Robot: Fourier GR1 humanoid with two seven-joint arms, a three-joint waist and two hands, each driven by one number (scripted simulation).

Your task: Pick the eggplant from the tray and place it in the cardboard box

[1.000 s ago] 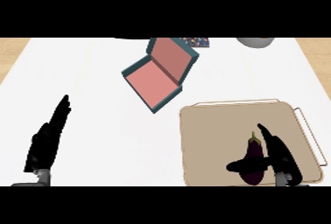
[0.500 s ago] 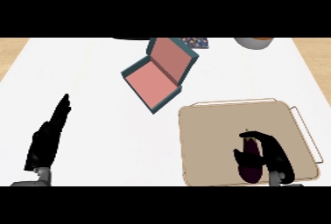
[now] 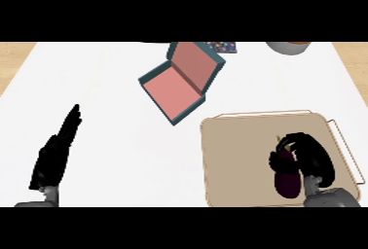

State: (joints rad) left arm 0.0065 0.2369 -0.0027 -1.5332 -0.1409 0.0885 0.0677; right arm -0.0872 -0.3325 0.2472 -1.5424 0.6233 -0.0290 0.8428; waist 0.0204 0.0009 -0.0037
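A dark purple eggplant (image 3: 286, 181) lies on the tan tray (image 3: 233, 155) at the lower right of the head view. My right hand (image 3: 313, 154) is curled over the eggplant's upper end, its fingers wrapped round it and hiding much of it. The cardboard box (image 3: 178, 82), teal outside and pink inside with its lid open, sits on the white counter up and to the left of the tray. My left hand (image 3: 55, 153) rests open at the lower left, fingers straight, far from both.
A grey bowl (image 3: 289, 47) shows at the top right edge. A small patterned object (image 3: 223, 46) lies just behind the box. The tray has a thin wire handle (image 3: 347, 148) along its right side. Wood floor shows past the counter's left and right edges.
My right hand has gone from open over the eggplant to fingers curled round it. The eggplant has moved a little with the hand. The left hand has not moved.
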